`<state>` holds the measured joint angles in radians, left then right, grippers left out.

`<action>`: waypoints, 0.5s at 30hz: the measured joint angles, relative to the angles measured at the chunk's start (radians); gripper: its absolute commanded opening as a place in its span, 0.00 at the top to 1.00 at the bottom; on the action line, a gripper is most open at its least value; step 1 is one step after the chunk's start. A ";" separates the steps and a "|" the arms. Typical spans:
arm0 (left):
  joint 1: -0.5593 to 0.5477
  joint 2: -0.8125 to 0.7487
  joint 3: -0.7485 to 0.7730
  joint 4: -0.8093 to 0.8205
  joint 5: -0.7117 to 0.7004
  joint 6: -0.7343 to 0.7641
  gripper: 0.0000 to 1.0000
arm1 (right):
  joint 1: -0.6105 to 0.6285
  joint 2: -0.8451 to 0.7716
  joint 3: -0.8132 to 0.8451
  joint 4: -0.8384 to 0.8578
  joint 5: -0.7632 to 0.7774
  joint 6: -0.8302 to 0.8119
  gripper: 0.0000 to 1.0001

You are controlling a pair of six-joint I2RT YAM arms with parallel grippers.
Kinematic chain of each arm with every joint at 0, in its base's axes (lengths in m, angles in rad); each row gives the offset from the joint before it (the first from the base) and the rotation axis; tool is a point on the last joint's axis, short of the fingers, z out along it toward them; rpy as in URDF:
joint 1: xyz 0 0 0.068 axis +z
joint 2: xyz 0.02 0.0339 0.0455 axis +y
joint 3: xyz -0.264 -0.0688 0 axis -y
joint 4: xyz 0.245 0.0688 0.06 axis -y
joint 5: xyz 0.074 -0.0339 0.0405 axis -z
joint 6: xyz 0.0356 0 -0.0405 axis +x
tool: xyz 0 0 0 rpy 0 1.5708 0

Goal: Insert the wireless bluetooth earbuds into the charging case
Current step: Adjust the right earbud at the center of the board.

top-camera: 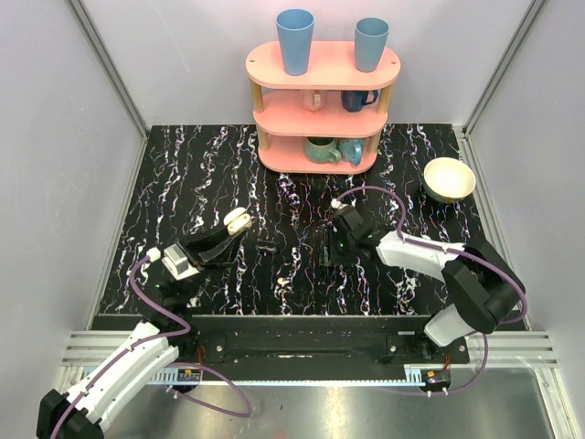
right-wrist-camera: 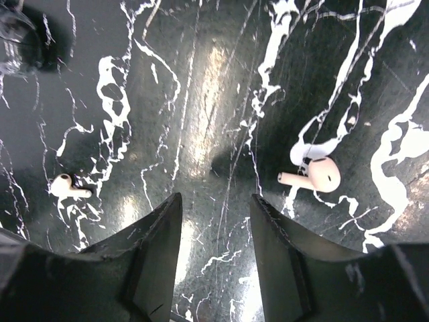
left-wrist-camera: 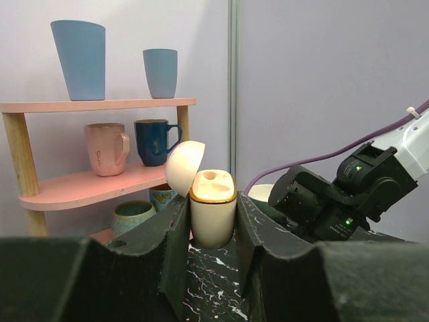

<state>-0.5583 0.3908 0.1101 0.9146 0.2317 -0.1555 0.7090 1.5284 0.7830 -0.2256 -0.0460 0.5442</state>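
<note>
Top external view: the left gripper (top-camera: 234,225) is pinching the charging case (top-camera: 238,219) above the marble table (top-camera: 183,183), left of the centre. The earbuds are too small to find here.

Left wrist view: the case stands upright between the fingers, its long axis vertical and its open mouth up. The lid (left-wrist-camera: 184,168) is tipped back to the left. The bottom of the case shows between the fingers.

Right wrist view: the right gripper (right-wrist-camera: 214,201) is spread with nothing between its fingers. The first earbud (right-wrist-camera: 315,176) lies on the table to the right, stem pointing left. The second earbud (right-wrist-camera: 67,188) lies far to the left, stem pointing right.
</note>
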 measured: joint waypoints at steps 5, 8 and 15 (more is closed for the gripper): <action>0.000 0.000 0.000 0.000 0.000 0.000 1.00 | 0.000 0.011 0.035 0.000 0.057 -0.001 0.46; 0.000 0.000 0.000 0.000 0.000 0.000 1.00 | 0.000 0.065 0.068 0.000 0.110 0.003 0.46; 0.000 -0.003 0.000 -0.001 0.000 0.000 1.00 | 0.000 0.108 0.084 0.000 0.144 0.005 0.47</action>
<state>-0.5583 0.3882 0.1101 0.9134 0.2317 -0.1558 0.7094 1.6367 0.8669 -0.2253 0.0982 0.5488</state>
